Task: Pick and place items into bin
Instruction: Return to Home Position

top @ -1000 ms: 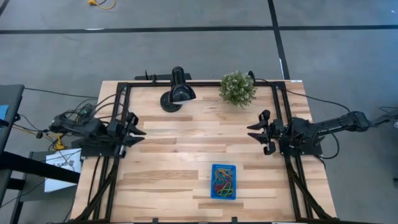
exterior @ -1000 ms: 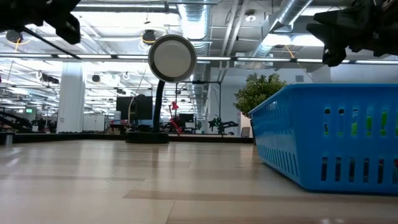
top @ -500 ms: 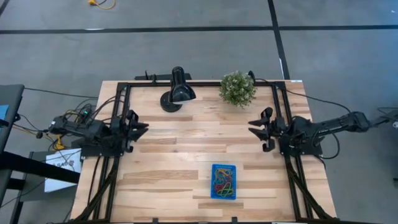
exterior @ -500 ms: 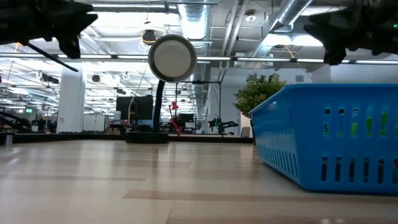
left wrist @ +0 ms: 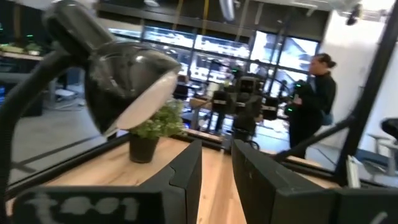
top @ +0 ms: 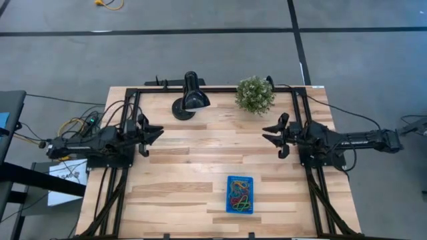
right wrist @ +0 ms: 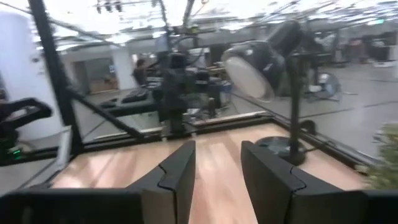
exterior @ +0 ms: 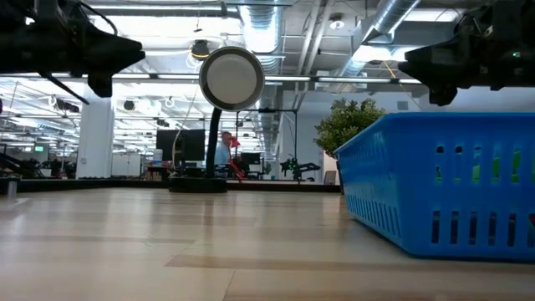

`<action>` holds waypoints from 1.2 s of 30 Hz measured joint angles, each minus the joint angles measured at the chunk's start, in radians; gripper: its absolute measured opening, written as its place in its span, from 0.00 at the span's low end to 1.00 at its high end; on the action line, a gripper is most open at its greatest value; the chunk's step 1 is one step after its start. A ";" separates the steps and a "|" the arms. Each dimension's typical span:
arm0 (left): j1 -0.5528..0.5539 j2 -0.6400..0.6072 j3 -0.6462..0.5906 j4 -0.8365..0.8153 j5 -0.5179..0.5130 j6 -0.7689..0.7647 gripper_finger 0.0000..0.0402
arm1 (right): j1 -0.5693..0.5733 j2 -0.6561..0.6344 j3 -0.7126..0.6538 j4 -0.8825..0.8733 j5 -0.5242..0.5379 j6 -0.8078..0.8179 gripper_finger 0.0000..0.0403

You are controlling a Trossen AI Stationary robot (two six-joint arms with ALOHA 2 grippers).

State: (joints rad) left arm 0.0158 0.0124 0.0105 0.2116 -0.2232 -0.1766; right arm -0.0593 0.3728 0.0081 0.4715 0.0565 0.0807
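Observation:
The blue bin [top: 239, 195] stands on the wooden table near its front edge, right of the middle. It fills the right of the low view [exterior: 443, 184]. Several coloured rubber bands [top: 239, 197] lie tangled inside it, and I see none on the table. My left gripper [top: 155, 137] hovers open and empty at the table's left side, fingers pointing toward the middle [left wrist: 217, 180]. My right gripper [top: 267, 135] hovers open and empty at the right side, facing it [right wrist: 217, 174]. Both are well above the wood and far from the bin.
A black desk lamp [top: 191, 99] and a small green plant [top: 255, 94] stand at the far edge. Black frame rails [top: 301, 120] run along the table's sides. Bare wood lies between the grippers. A person [left wrist: 314, 99] stands in the room beyond the table.
Both grippers have drifted a little toward the table's far edge and toward the middle, and they sit slightly lower in the low view. Both stay empty. The bin and the bands have not moved.

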 joint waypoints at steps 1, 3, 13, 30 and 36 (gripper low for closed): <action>0.011 0.000 0.000 -0.003 0.028 0.004 0.19 | -0.005 0.000 -0.001 0.000 -0.024 0.000 0.30; 0.025 0.000 0.000 -0.022 0.060 0.006 0.19 | -0.007 0.000 -0.001 -0.009 -0.032 -0.006 0.31; 0.032 0.000 -0.001 -0.147 0.043 -0.007 0.19 | -0.007 -0.004 -0.001 -0.016 -0.030 -0.055 0.31; 0.032 0.000 -0.002 -0.151 0.043 0.004 0.19 | -0.007 -0.006 -0.002 -0.024 -0.030 -0.055 0.30; 0.032 0.000 -0.002 -0.151 0.043 0.007 0.19 | -0.007 -0.006 -0.003 -0.024 -0.030 -0.055 0.30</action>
State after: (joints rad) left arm 0.0473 0.0128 0.0086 0.0601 -0.1802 -0.1700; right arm -0.0662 0.3672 0.0055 0.4473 0.0269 0.0261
